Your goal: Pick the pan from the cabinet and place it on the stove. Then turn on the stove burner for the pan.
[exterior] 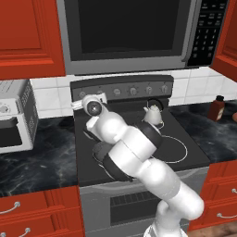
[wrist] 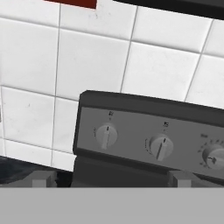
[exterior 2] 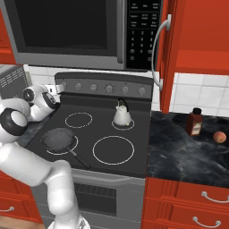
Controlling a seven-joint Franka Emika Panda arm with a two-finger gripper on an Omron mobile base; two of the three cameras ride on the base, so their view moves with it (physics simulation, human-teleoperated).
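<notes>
Resting on the stove [exterior 2: 143,154] front-left ring, the pan [exterior 2: 57,138] points its handle toward the front edge. Claw [wrist: 111,178] is open and empty, facing the leftmost knob [wrist: 106,135] at the back-left corner.

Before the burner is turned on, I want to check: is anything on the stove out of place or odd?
Nothing stands out. The pan sits flat on the stove's front left ring, its handle pointing to the front edge. The white kettle stands upright on a back ring.

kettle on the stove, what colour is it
White; the kettle shows best in the right base view, on the stove's back right ring.
</notes>
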